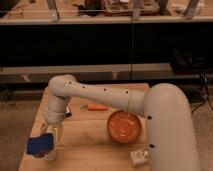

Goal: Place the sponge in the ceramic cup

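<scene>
A blue sponge [40, 145] sits at the mouth of a pale ceramic cup [49, 155] near the front left corner of the wooden table [90, 145]. The sponge covers most of the cup's top, and only the cup's right side shows below it. My gripper [54, 133] hangs at a slant from the white arm, just above and to the right of the sponge, touching or nearly touching it.
An orange bowl [124, 126] stands mid-table to the right of my gripper. A thin orange carrot-like item [96, 107] lies behind it. A small white packet [139, 156] rests at the front right. Dark shelving runs along the back.
</scene>
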Controlling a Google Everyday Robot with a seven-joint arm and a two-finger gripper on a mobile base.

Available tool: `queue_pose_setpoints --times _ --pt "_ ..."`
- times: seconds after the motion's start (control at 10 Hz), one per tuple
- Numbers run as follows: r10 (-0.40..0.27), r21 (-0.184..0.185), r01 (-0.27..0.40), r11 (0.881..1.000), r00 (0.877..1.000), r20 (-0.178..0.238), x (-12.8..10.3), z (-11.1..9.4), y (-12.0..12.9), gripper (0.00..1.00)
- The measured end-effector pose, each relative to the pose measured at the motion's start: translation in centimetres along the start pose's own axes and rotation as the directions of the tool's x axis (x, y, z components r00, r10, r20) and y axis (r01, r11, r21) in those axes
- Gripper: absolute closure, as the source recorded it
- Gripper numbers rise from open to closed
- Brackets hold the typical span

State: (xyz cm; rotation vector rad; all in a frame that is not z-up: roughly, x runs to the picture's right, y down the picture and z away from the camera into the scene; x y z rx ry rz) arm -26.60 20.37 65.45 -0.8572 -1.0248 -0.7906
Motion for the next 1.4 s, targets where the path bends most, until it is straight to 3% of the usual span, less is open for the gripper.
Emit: queue_pose_setpoints --times 0.2,0.4,0.5,0.6,0.8,1.2,1.4 --pt "0.001 -0.011 0.000 1.000 1.000 0.023 0.0 0.3 0.2 0.82" --pt "0.012 0.027 -0.013 1.000 1.000 0.026 0.1 -0.3 0.6 0.60" --pt "0.013 0.033 -0.014 0.999 1.000 0.026 0.0 -0.4 0.6 0.54" --pt "0.018 0.046 -0.019 0.999 0.999 0.028 0.0 -0.5 0.5 0.40" --pt "0.027 0.059 -0.029 0.998 0.999 0.030 0.2 -0.7 0.5 0.24" --pt "0.050 0.069 -0.053 0.996 0.998 0.046 0.7 -1.0 0.1 0.20" --pt "0.050 0.062 -0.053 0.997 0.997 0.055 0.8 -0.7 0.1 0.25"
